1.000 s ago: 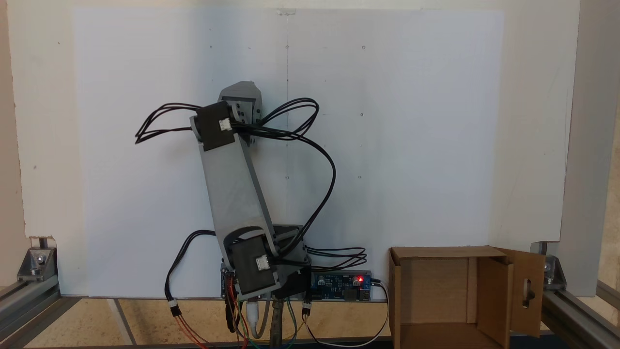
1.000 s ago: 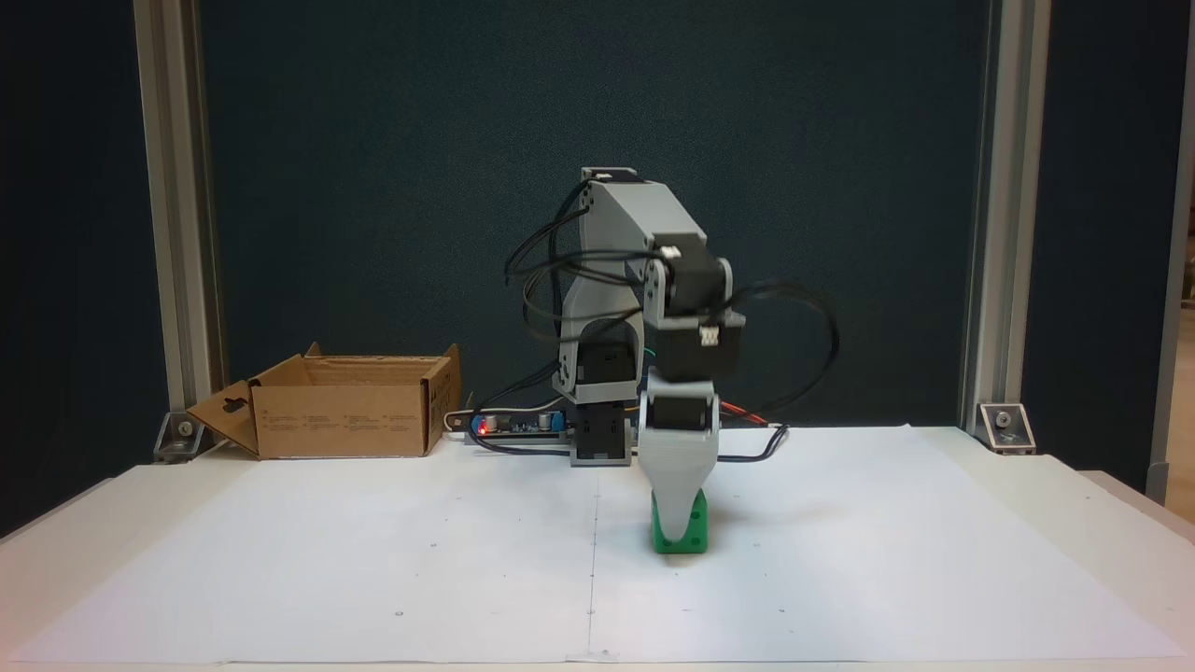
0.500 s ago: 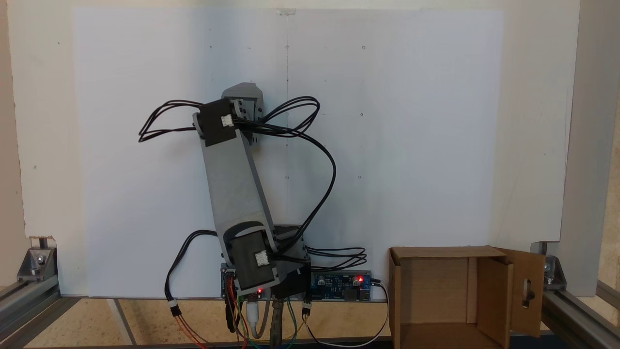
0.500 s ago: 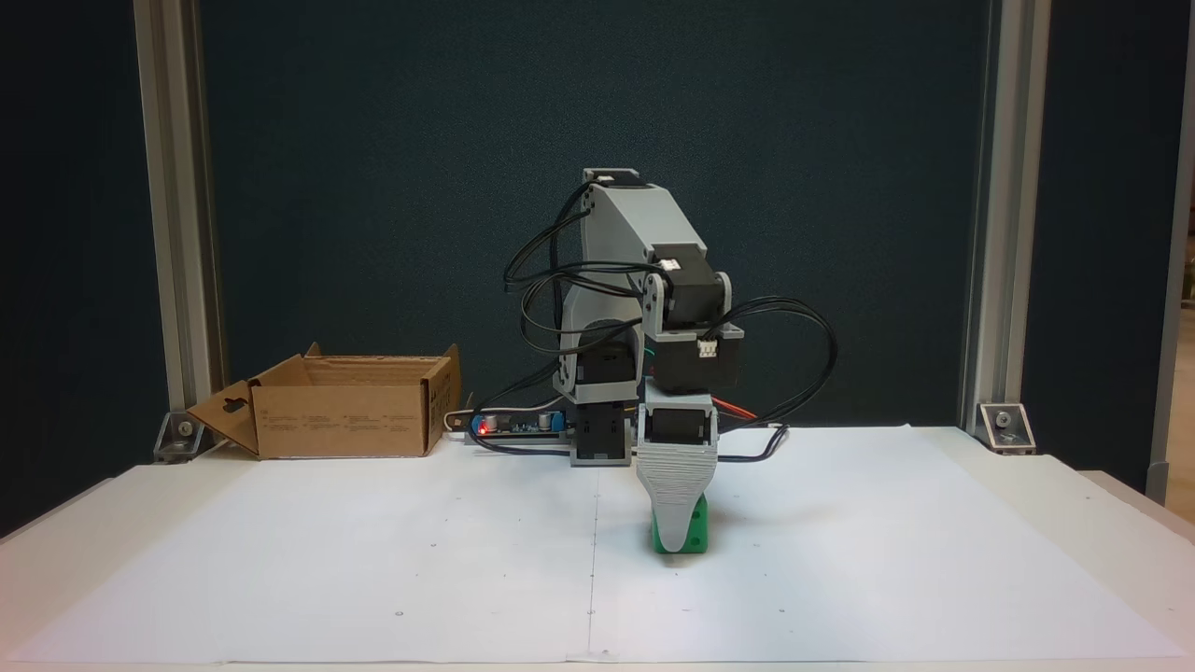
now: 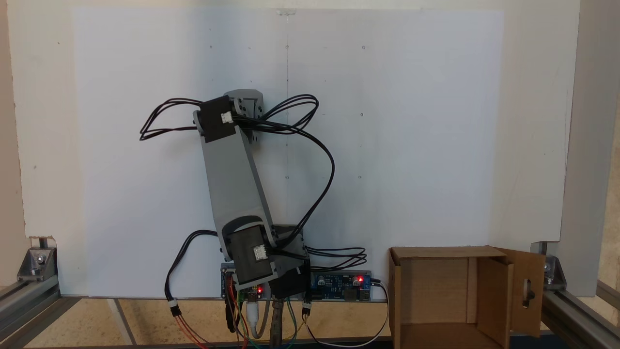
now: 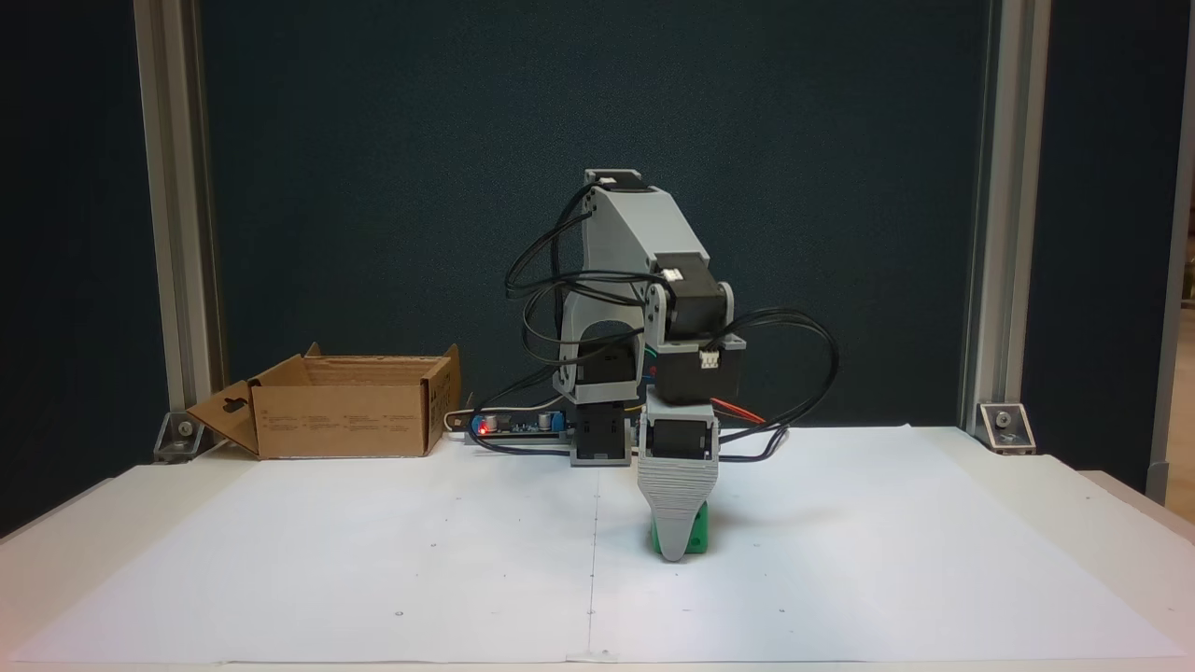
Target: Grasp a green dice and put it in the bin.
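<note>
The green dice (image 6: 696, 538) sits on the white paper just right of its centre line in a fixed view. My gripper (image 6: 674, 553) points straight down onto it. The grey ribbed front jaw covers most of the dice's near face, with its tip at paper level. The other jaw lies behind it, hidden, so how they stand is unclear. In a fixed view from above, the arm (image 5: 232, 179) reaches up-left from its base and hides the dice. The bin (image 6: 341, 418), a brown cardboard box, stands open beside the base, its keyhole flap (image 5: 527, 291) folded outward.
A controller board with red lights (image 5: 341, 282) and loops of black cable (image 6: 794, 373) lie around the arm's base. Aluminium frame posts (image 6: 990, 215) stand at the table's corners. White paper (image 6: 373, 560) covers the table.
The arm has sunk lower, and the gripper's front jaw has slid down over the dice until its tip reaches the paper. The dice and bin have not moved.
</note>
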